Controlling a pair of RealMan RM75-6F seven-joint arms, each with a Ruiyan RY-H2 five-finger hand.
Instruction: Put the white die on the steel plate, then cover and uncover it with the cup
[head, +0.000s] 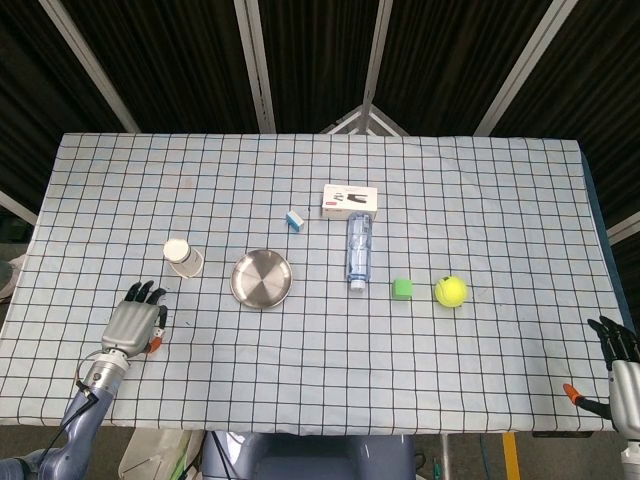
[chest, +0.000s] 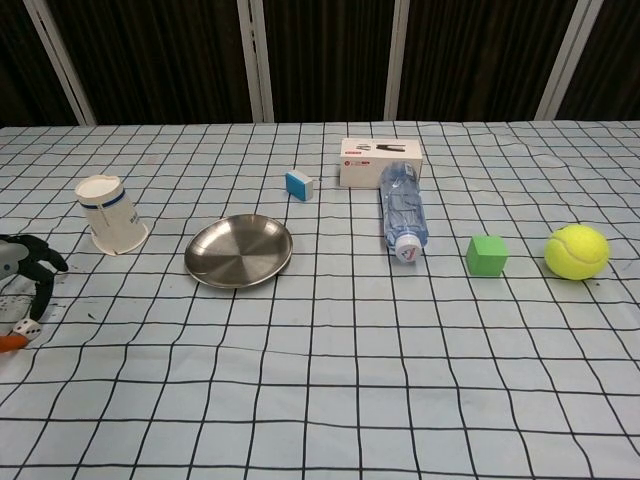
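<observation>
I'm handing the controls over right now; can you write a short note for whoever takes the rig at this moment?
Left hand: at the table's near left edge, fingers curled over the white die; whether it grips the die cannot be told.
Right hand: off the table's near right corner, holding nothing that shows.
Steel plate: bare, left of centre. Cup: upside down, between the plate and the left hand.
Done: nothing yet; the die is not on the plate.
Left: carry the die to the plate, cover it with the cup, lift the cup off.
</observation>
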